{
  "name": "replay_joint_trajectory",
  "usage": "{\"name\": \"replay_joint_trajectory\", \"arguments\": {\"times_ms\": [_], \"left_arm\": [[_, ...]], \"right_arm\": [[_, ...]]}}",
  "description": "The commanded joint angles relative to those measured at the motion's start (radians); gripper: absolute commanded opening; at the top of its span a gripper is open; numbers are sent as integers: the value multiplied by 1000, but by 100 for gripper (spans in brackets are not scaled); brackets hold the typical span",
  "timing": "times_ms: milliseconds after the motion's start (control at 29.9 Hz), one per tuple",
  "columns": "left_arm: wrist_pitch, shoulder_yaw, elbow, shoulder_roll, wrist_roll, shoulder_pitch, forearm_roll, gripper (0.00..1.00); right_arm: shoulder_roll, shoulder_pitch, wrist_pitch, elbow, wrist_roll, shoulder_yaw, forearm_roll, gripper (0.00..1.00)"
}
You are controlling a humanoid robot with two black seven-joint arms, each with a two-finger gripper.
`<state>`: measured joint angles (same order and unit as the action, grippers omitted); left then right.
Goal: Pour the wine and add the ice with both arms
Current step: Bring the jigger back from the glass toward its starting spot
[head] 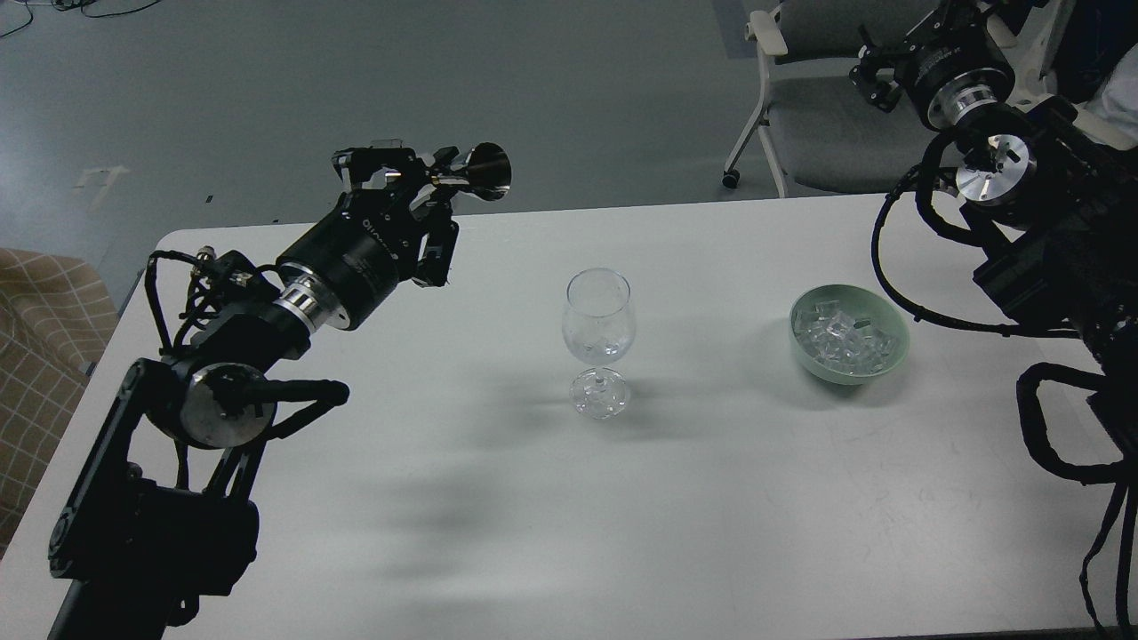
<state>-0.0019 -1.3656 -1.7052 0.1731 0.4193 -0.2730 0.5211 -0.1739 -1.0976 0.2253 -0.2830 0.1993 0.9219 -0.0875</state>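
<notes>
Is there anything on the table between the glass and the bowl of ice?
No. In the head view, only bare white table lies between the wine glass and the green bowl.

White table [729,498], grey chair [818,116] behind its far edge, checked tan cushion [44,356] at left, grey floor [356,80]

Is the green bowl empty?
No, the green bowl is full of clear ice cubes.
</notes>
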Motion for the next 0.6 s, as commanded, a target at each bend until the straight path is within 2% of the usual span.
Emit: {"name": "replay_joint_trajectory", "arguments": {"times_ms": [0, 134, 301, 468, 568], "left_arm": [[0, -104, 33, 0, 4, 26, -210, 0], [5, -188, 130, 0, 3, 49, -427, 0], [5, -240, 246, -36, -23, 49, -539, 0], [0, -320, 389, -96, -30, 32, -590, 0], [-9, -369, 485, -126, -69, -3, -628, 0]], "right_arm": [[1, 4, -1, 1, 0, 0, -2, 100], [4, 4, -4, 2, 0, 0, -2, 100], [7, -1, -9, 2, 0, 0, -2, 100], [7, -4, -20, 2, 0, -1, -2, 100], [8, -4, -41, 4, 0, -1, -2, 100]]}}
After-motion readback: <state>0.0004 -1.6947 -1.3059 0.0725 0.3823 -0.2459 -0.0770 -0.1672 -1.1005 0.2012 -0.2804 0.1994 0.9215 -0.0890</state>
